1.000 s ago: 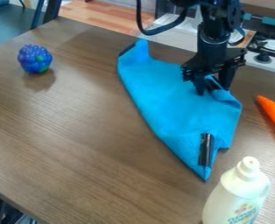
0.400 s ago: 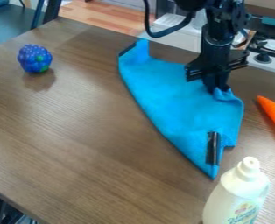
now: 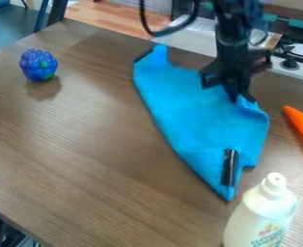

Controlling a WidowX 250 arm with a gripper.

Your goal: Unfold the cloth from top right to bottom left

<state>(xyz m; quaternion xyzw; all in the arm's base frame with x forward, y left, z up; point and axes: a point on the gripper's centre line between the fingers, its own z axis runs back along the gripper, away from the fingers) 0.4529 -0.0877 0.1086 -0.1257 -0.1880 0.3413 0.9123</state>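
Look to the middle and right of the frame for the blue cloth (image 3: 193, 116), lying long and crooked on the brown wooden bench (image 3: 83, 144). Runs from a raised corner at upper centre, beside a black patch (image 3: 143, 54), down to a narrow point at lower right. Bears a black strip (image 3: 229, 166) near that lower point. Bunches up into a small fold toward the right.

Find the black pincer (image 3: 241, 99) right there at upper right, hanging down from the arm (image 3: 234, 38) onto the cloth. Set narrow, pinching the cloth at the fold.

Notice a white bottle (image 3: 260, 214) upright at lower right, just beside the cloth's pointed end. Spot an orange toy carrot (image 3: 301, 124) at the right edge, near the cloth but not touching. See a blue toy berry (image 3: 38, 64) with green patches at upper left, well apart from the cloth. Beyond the bench, see a stove (image 3: 299, 55) at upper right and a wooden floor (image 3: 109, 19) at the top.
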